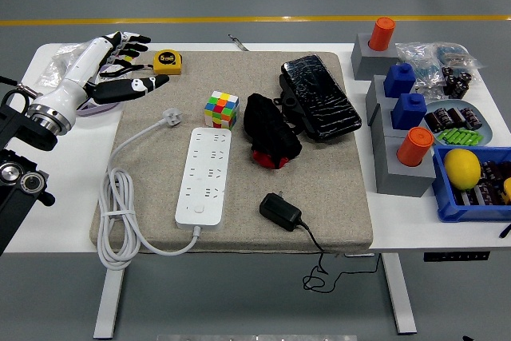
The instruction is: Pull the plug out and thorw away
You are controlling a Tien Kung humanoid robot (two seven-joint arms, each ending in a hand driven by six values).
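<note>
Left hand [112, 65] open; black plug [279, 211] unplugged beside strip [204, 174].

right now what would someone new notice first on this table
Probably the white power strip lying mid-mat with nothing plugged in, and the black adapter plug lying loose to its right near the mat's front edge. Next, the robot's left hand hovering with fingers spread at the far left corner, beside the yellow tape measure, and the colourful puzzle cube.

A white table [48, 197] carries a beige mat [335, 189] and a blue bin [447, 197].
</note>
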